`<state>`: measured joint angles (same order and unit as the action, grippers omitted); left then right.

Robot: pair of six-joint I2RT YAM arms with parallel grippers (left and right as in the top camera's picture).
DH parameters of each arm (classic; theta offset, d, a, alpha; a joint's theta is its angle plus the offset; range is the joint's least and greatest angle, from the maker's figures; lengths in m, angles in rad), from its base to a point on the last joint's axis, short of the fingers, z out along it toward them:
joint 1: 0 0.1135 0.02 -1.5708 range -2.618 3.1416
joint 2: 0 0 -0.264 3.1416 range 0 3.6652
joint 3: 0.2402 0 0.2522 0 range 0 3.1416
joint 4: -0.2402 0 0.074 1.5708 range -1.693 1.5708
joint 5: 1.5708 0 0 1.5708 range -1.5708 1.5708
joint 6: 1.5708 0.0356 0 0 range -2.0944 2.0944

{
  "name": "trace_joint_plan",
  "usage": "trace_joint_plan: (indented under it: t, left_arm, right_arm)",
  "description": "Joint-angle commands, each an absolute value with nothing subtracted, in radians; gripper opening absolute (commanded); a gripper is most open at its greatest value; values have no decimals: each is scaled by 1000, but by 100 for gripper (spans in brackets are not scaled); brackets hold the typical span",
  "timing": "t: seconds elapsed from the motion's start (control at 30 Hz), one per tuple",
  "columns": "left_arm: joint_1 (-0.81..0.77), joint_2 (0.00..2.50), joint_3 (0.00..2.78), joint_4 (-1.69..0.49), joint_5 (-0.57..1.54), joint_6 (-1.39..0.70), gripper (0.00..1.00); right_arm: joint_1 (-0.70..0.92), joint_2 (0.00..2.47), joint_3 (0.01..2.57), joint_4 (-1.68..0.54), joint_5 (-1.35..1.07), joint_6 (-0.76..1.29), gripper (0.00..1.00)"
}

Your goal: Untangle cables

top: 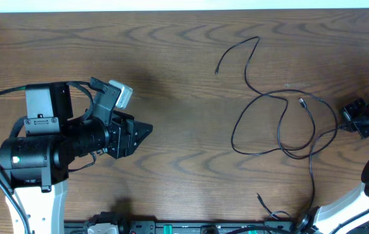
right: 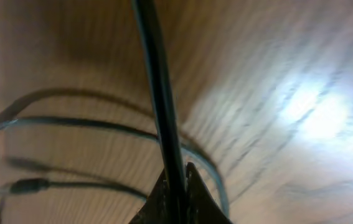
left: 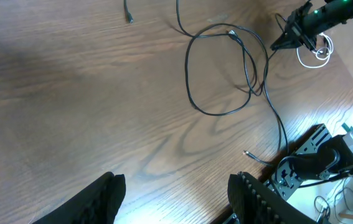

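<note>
Tabletop (top: 171, 162) was crossed by the black cable (left: 187, 78), pinched by the right gripper (right: 176, 183) (left gripper (left: 176, 193) spread, left of it), so it could've been drawn off the other cable's loops if yanked.

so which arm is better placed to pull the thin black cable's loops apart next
I'd say right. The right gripper is shut on a second black cable, beside the looped one. The left gripper is open, empty and far off across the wooden table.
</note>
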<state>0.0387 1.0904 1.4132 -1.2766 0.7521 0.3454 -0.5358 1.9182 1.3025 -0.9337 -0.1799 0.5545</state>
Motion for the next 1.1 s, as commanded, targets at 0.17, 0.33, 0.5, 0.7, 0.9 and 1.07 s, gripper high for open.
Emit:
trace_joint_plan:
  t: [0.17, 0.33, 0.5, 0.7, 0.9, 1.07]
  left_arm:
    - [38, 1090, 1413, -1279, 746, 363, 59]
    - [38, 1090, 1413, -1279, 746, 363, 59]
    - [38, 1090, 1413, -1279, 746, 363, 59]
    - [38, 1090, 1413, -1278, 746, 363, 59]
    - [38, 1090, 1413, -1279, 746, 363, 59]
    - [38, 1090, 1413, -1279, 747, 362, 59]
  right_arm:
    - [-559, 1795, 1527, -1020, -403, 428, 1]
    - [-587, 1669, 1687, -1028, -340, 413, 1]
    - [-656, 1586, 1814, -997, -118, 501, 1]
    - [-782, 1553, 1832, -905, -9, 555, 1]
    - [-904, 1590, 1832, -913, -6, 584, 1]
    - [-971, 1634, 1832, -910, -62, 598, 1]
